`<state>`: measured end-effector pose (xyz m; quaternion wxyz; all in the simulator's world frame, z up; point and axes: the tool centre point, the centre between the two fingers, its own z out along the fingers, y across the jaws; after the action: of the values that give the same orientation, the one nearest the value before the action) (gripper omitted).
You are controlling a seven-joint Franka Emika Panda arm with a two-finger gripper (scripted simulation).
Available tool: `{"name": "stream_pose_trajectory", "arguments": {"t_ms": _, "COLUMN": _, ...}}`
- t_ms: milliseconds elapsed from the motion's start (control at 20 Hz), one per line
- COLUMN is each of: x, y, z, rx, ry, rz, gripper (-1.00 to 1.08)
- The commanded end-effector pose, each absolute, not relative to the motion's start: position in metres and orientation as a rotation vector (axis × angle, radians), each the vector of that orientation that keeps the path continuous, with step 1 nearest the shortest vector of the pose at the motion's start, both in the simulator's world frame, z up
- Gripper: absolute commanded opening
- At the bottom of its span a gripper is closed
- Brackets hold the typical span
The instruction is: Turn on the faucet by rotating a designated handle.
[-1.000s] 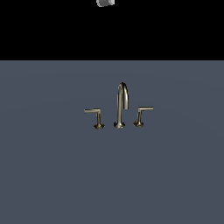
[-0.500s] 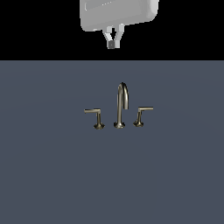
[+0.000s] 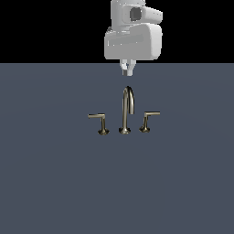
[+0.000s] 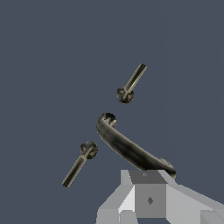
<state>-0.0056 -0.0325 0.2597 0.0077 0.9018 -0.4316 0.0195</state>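
faucet (image 3: 127, 112) is standing mid-worktop (image 3: 50, 183), with wide bare grey worktop lying on every side toward its edges. its shorter handle (image 3: 147, 119) is sitting on the exterior view's right. gripper (image 3: 127, 69) is hovering above the spout, fingers nearly together, gripping nothing.

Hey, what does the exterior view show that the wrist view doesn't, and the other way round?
Only the exterior view shows the arm's white body above the faucet, the spout's upright arch side-on, and the claw hanging clear above it. Only the wrist view looks straight down, showing the round tops of both lever stems. Both show the spout, the handle with the shorter bar, the longer lever, and the grey surface.
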Motion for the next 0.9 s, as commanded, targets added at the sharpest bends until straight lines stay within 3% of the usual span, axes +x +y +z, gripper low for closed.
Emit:
{"name": "stream_pose_trajectory", "arguments": {"t_ms": 0, "x": 0.008, "y": -0.042, "z": 0.242, "rx": 2.779, "ry": -1.433, "rz": 0.056, "gripper": -1.0}}
{"name": "stream_pose_trajectory", "arguments": {"t_ms": 850, "x": 0.079, "y": -0.123, "z": 0.127, "rx": 2.446, "ry": -1.96, "rz": 0.017, "gripper": -1.0}}
